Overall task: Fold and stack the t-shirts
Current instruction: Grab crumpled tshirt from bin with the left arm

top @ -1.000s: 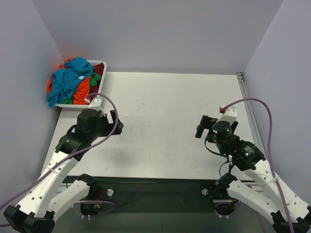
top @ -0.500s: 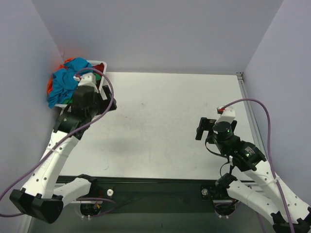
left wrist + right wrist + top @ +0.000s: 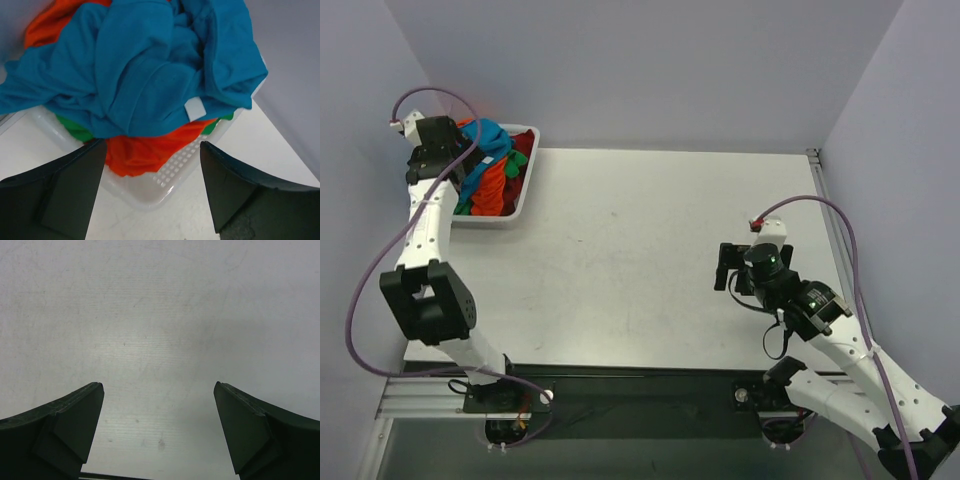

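Observation:
A pile of t-shirts fills the white tray (image 3: 527,186) at the table's far left corner. The teal-blue shirt (image 3: 488,135) lies on top, over orange (image 3: 492,186), green (image 3: 516,160) and dark red (image 3: 524,144) cloth. In the left wrist view the teal shirt (image 3: 150,75) covers the orange (image 3: 145,152) and green (image 3: 75,129) ones. My left gripper (image 3: 444,158) (image 3: 152,192) is open and empty, held above the tray's near corner (image 3: 160,187), just short of the pile. My right gripper (image 3: 729,268) (image 3: 159,432) is open and empty over bare table at the right.
Grey walls close in the table on the left, back and right; the tray sits against the left wall. A white label (image 3: 195,109) shows on the teal shirt. The table's near edge lies just below the right fingers.
My left arm has swung from the table's left middle out to the far left, up over the tray. My right gripper has shifted slightly left. The pile has not been moved.

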Controlling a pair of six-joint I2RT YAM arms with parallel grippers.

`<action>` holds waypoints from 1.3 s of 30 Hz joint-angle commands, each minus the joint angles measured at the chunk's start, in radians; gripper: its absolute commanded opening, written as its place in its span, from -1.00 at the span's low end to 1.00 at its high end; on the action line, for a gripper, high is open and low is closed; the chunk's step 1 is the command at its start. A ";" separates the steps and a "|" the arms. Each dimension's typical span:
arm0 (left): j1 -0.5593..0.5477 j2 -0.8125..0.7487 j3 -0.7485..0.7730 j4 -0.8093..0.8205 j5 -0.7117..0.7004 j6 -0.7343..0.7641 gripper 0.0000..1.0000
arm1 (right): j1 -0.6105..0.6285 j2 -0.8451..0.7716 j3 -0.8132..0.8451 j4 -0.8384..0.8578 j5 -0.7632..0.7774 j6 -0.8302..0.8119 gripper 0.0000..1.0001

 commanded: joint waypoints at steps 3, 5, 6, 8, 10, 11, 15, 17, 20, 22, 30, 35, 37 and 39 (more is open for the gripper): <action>0.011 0.209 0.222 0.060 0.018 -0.022 0.72 | -0.010 0.038 0.011 -0.004 -0.019 -0.017 1.00; 0.017 0.284 0.257 0.051 0.028 -0.023 0.72 | -0.012 0.041 0.005 -0.002 -0.023 -0.017 1.00; 0.023 0.311 0.301 0.039 0.031 -0.024 0.69 | -0.012 0.041 0.004 -0.002 -0.025 -0.018 1.00; 0.030 0.374 0.335 0.008 0.051 -0.024 0.59 | -0.013 0.035 -0.001 -0.002 -0.028 -0.018 1.00; 0.031 0.394 0.362 -0.005 0.061 -0.023 0.32 | -0.013 0.026 -0.005 -0.002 -0.028 -0.015 1.00; 0.033 0.391 0.357 0.002 0.065 -0.021 0.27 | -0.015 0.021 -0.007 -0.004 -0.030 -0.017 1.00; 0.033 0.363 0.377 -0.001 0.068 -0.010 -0.09 | -0.015 0.009 -0.007 -0.002 -0.039 -0.017 1.00; 0.031 0.342 0.417 -0.026 0.064 0.002 -0.43 | -0.015 0.001 -0.012 -0.004 -0.039 -0.014 1.00; 0.031 0.314 0.473 -0.060 0.059 0.014 -0.63 | -0.015 -0.009 -0.015 -0.002 -0.039 -0.014 1.00; 0.031 0.300 0.504 -0.081 0.062 0.022 -0.71 | -0.015 -0.014 -0.016 -0.002 -0.040 -0.010 1.00; 0.004 0.243 0.660 -0.126 0.117 0.048 -1.00 | -0.015 -0.009 -0.016 -0.004 -0.033 -0.010 1.00; -0.084 0.184 0.786 -0.184 0.133 0.088 -1.00 | -0.016 -0.011 -0.010 -0.002 -0.022 -0.015 1.00; -0.168 0.135 0.794 -0.189 0.125 0.112 -1.00 | -0.016 -0.017 -0.010 -0.002 -0.023 -0.017 1.00; -0.290 0.075 0.756 -0.192 0.082 0.134 -1.00 | -0.019 -0.026 -0.005 -0.002 -0.023 -0.017 1.00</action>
